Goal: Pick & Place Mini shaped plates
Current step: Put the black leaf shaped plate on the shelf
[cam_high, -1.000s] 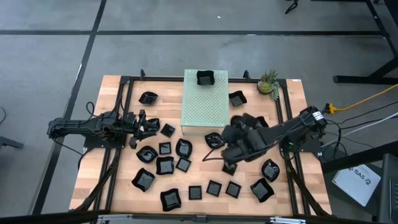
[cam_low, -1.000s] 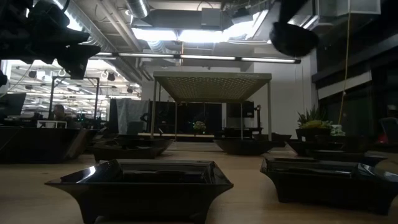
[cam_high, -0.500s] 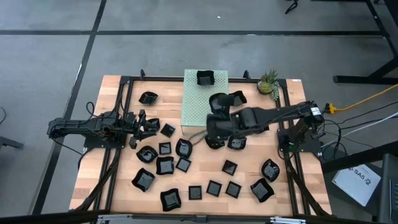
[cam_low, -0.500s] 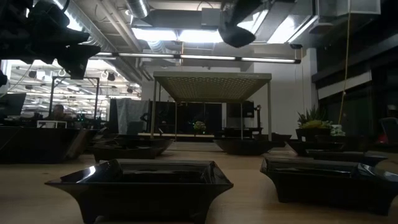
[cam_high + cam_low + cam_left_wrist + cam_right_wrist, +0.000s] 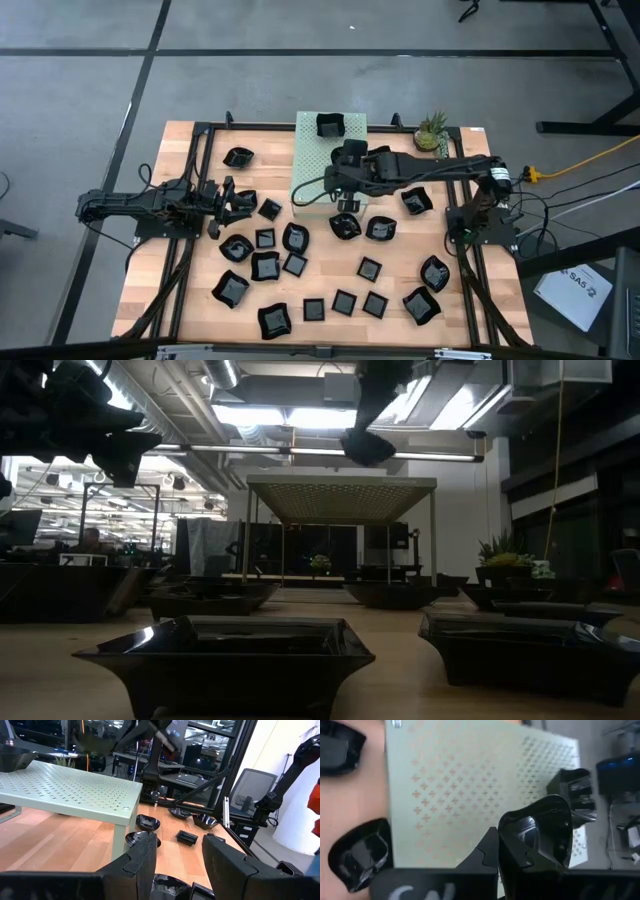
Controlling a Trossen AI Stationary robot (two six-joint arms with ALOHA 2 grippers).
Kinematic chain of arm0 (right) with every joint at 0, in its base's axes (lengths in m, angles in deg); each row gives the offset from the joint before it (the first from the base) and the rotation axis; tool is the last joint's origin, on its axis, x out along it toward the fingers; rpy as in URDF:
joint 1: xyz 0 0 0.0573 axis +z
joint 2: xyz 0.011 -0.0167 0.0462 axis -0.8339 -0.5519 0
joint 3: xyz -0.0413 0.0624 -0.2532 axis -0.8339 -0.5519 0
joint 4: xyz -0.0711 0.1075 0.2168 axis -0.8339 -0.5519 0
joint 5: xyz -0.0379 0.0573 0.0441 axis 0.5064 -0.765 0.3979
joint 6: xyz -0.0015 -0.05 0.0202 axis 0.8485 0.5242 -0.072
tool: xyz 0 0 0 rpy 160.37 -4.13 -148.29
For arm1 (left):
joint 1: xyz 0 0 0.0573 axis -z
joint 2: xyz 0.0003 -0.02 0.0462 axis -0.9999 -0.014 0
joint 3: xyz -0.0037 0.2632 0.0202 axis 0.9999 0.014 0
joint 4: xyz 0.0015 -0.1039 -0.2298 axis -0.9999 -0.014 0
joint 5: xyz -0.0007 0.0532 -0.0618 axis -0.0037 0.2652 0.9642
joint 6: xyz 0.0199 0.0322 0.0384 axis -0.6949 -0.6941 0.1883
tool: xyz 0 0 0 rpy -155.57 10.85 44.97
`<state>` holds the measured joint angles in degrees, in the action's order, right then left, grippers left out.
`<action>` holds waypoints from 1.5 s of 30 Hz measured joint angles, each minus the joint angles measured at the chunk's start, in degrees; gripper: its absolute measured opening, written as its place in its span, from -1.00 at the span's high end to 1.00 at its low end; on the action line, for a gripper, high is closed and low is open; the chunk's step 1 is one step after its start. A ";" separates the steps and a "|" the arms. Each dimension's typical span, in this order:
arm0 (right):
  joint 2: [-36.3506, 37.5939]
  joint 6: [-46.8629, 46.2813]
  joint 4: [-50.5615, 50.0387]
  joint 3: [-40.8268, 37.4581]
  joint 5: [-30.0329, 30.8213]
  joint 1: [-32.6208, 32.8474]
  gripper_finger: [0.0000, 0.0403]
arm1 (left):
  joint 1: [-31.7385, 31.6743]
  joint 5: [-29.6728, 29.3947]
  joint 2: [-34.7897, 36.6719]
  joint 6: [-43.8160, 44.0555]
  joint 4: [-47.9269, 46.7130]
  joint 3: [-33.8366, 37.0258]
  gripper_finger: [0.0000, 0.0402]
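Note:
Several mini shaped plates, small glossy black dishes [image 5: 265,267], lie bottom-down over the wooden table. One more plate [image 5: 330,125] rests on the far end of the pale green perforated box [image 5: 322,185]. My right gripper [image 5: 347,172] hangs above the box's right side, shut on a black plate [image 5: 540,835]; the low view shows that plate [image 5: 367,445] high above the box top. At the table's left, my left gripper [image 5: 180,845] waits level and open, with nothing between its fingers. My right gripper holds the black plate by the rim nearest the fingers [image 5: 507,847], which slant down from the table's right side. How the fingers sit on the rim is hidden by the gripper and the plate. The plate is lifted clear of the box, tilted.
The box stands on legs at the table's far middle, with plates [image 5: 360,852] on the table near its foot. A small pineapple-like plant [image 5: 432,132] stands at the far right. A black frame [image 5: 200,150] runs along the table's sides.
My right gripper has swung from above the plates at the table's near right toward the far edge and the left, with the plate lifted clear. It has rolled and now hangs over the green box's right side.

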<state>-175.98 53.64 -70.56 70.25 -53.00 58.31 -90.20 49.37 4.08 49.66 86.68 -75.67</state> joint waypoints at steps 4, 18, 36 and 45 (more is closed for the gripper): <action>-1.37 2.17 0.21 -0.02 -0.23 -1.77 0.98 | -0.01 0.00 0.00 0.00 0.00 0.02 0.24; -4.37 2.29 -3.49 -0.02 -2.65 -5.94 0.97 | 0.00 0.03 0.01 0.00 0.03 -0.01 0.24; -4.82 2.46 -4.39 -0.02 -5.70 -6.02 0.96 | -0.01 0.00 0.00 0.00 0.02 0.02 0.24; -4.82 2.05 -4.33 -0.02 -9.10 -6.02 0.68 | -0.01 0.00 0.00 0.00 0.00 0.02 0.24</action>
<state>-180.80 55.68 -74.89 70.23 -62.10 52.29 -90.21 49.37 4.08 49.66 86.68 -75.65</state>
